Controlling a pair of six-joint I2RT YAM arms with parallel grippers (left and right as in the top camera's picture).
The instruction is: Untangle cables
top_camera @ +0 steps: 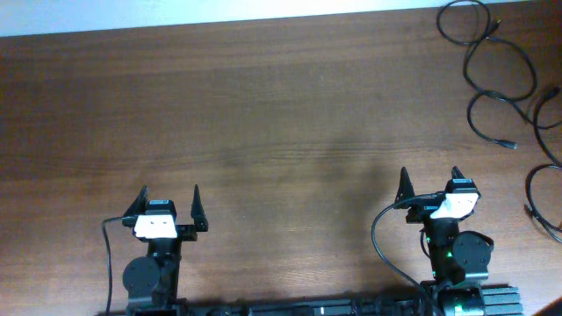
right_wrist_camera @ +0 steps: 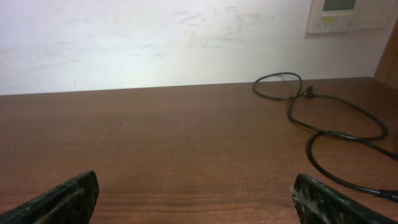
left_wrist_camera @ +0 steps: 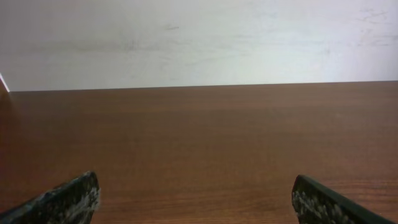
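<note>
Thin black cables [top_camera: 500, 66] lie in loose loops at the far right corner of the brown table, with a small plug end [top_camera: 507, 143]. Another black loop [top_camera: 537, 197] lies at the right edge. In the right wrist view one cable [right_wrist_camera: 323, 118] curves across the far right of the table. My left gripper [top_camera: 169, 197] is open and empty near the front left; its view [left_wrist_camera: 196, 196] shows bare wood between its fingers. My right gripper [top_camera: 430, 180] is open and empty near the front right, well short of the cables; its view [right_wrist_camera: 196, 196] shows only wood between its fingers.
The wooden table [top_camera: 263, 114] ends at a white wall along its far edge. A white wall panel [right_wrist_camera: 348, 15] hangs at the upper right in the right wrist view. Thin black arm cables [top_camera: 379, 237] hang beside both grippers.
</note>
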